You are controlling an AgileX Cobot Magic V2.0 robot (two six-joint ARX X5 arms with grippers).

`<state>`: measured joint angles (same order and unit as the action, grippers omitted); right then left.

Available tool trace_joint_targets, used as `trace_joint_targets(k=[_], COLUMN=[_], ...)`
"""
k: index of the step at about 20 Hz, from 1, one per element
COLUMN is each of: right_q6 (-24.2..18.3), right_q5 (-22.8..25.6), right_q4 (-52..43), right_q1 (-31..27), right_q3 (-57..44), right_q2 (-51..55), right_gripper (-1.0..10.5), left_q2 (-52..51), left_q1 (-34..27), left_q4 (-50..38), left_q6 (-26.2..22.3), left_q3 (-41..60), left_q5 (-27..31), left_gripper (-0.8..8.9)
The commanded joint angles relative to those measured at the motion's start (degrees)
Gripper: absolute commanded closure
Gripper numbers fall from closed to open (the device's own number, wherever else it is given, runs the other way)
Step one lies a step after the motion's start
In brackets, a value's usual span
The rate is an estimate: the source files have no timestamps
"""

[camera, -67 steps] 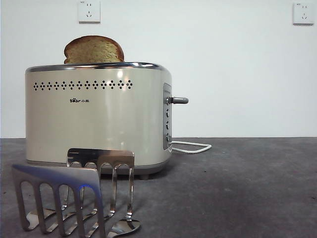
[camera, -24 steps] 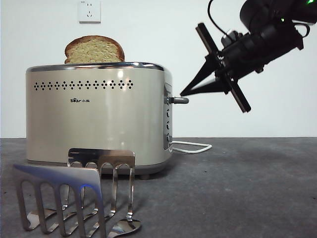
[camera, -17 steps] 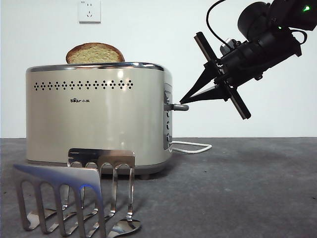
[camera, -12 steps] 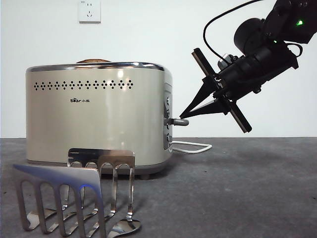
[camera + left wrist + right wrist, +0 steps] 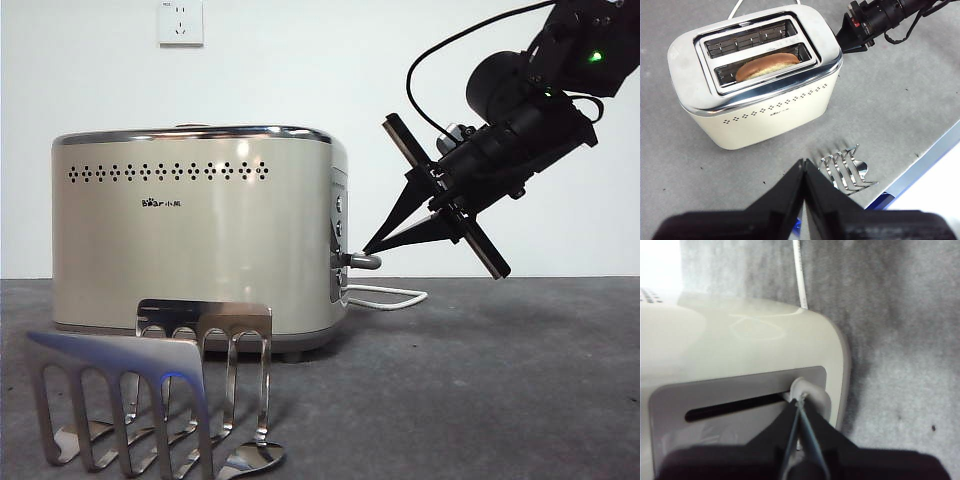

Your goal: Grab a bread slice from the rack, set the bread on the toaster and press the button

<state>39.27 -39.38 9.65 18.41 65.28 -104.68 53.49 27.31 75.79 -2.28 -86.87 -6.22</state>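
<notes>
Mostly sunk, bread [image 5: 767, 66] sits in one toaster [image 5: 200, 240] slot, crust apparently hidden.

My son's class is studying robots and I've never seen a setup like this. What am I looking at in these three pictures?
It is a robot with two arms at a table. One picture looks level across the table; the other two come from cameras on the wrists. The right gripper, jaws shut, presses on the lever knob at the toaster's end, low in its slot. The left gripper, also shut, holds nothing and hangs above the table. From there the slice of bread shows sunk in one slot. An empty steel rack stands in front, and a white cord lies behind.
</notes>
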Motion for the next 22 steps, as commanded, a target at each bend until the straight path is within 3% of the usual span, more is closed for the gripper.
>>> trace_joint_targets(k=[1, 13, 22], right_q6=[0.1, -0.1, -0.4], right_q5=[3.9, 2.0, 1.3], right_q4=[4.7, 5.0, 6.8], right_q1=[0.7, 0.7, 0.8], right_q3=[-2.0, -1.5, 4.8], right_q2=[-3.5, -3.5, -3.4], right_gripper=[9.5, 9.5, 9.5], left_q2=[-0.3, -0.3, -0.3], left_q1=[-0.1, -0.1, -0.1], left_q4=[-0.2, -0.2, -0.2], left_q6=[0.5, 0.5, 0.5], left_q3=[0.4, 0.4, 0.4], left_q5=[-0.2, -0.2, -0.2], left_gripper=[8.21, 8.21, 8.21])
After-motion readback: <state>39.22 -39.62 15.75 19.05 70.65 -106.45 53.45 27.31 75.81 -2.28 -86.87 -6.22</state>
